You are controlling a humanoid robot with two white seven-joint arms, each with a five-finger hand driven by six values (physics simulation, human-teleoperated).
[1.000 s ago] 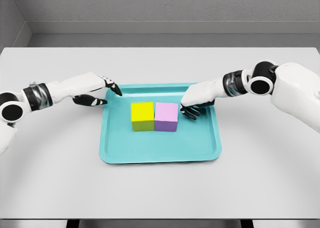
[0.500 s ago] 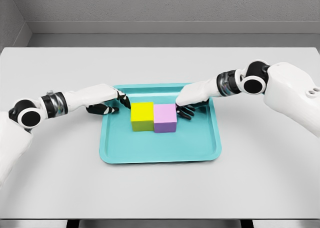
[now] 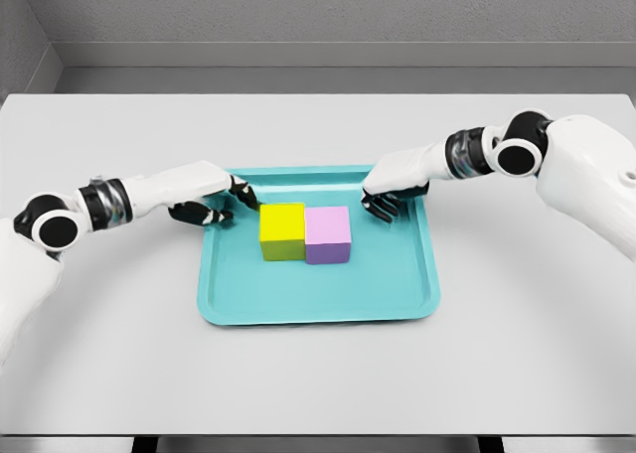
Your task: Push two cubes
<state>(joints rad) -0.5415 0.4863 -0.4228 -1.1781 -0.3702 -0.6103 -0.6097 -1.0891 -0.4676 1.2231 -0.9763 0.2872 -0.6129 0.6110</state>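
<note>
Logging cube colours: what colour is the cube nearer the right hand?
Pink cube, best seen in the head view.

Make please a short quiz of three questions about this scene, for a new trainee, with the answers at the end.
1. True or false: the yellow cube and the pink cube touch each other side by side.
2. On what do both cubes stand? A) the bare table B) the teal tray C) a plate
3. Fill in: the left hand is beside the ______ cube, and the right hand is nearer the pink one.

Key
1. True.
2. B.
3. yellow. Neither hand holds anything; the fingers of both are relaxed.
</note>
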